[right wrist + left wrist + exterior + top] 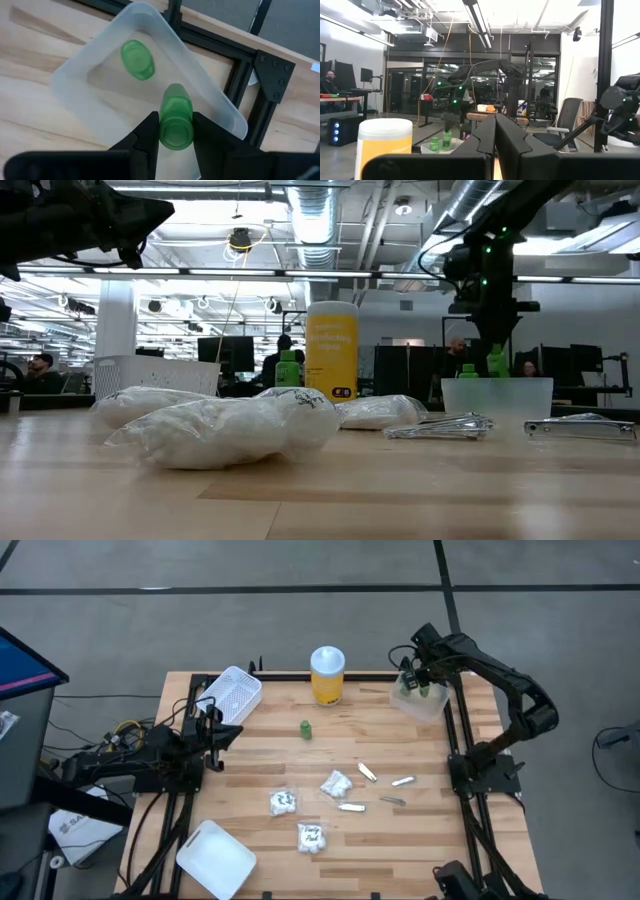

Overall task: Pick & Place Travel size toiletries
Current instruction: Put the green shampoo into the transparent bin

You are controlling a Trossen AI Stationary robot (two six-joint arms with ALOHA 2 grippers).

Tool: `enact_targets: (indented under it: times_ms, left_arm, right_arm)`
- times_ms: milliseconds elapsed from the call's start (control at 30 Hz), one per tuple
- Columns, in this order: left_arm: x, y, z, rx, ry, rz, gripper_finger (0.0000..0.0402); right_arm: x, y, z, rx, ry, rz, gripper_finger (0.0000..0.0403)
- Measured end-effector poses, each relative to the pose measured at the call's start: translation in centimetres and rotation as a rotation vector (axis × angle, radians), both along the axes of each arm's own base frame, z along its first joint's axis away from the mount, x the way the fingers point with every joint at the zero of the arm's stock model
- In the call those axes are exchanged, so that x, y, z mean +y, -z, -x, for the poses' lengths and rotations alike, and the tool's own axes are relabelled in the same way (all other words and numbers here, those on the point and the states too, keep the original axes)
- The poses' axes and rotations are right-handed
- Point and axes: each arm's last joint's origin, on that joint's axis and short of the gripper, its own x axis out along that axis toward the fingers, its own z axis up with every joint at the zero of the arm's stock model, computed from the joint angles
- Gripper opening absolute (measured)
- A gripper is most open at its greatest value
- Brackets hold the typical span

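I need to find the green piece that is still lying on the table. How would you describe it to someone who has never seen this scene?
Start at the tall yellow jar near the table's far edge. Just in front of it, slightly to the left, one small green piece stands alone on bare wood. The other green pieces are at the clear tub, one inside it and one in the right pincer.

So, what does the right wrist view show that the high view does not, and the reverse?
The right wrist view shows more clearly a second green piece lying inside the clear tub. Only the high view shows the packets, silvery nail clippers, yellow jar and a third green piece. Both show the right gripper holding a green piece over the tub.
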Motion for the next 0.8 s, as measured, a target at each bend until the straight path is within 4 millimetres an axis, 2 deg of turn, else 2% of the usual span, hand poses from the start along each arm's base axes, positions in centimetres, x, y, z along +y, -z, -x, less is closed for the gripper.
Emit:
enact_targets:
  times_ms: [233, 467, 700, 800]
  left_arm:
    - [0.0, 0.0, 0.0, -0.003, 0.0, -0.001, 0.0001]
    - [0.0, -0.1, 0.0, -0.006, 0.0, -0.001, 0.0001]
    - [0.0, -0.1, 0.0, -0.009, 0.001, -0.002, 0.0001]
    - [0.0, -0.1, 0.0, -0.009, -0.003, -0.001, 0.0001]
  right_arm:
    - [-1.5, 1.4, 0.4, -0.003, -0.016, -0.033, 0.0087]
    - [-2.6, 1.7, 1.3, -0.029, -0.031, -0.029, 0.0087]
    - [-2.8, 1.8, 1.4, -0.056, -0.074, -0.035, 0.0087]
    - [-2.6, 2.5, 1.5, -0.054, -0.07, -0.042, 0.0087]
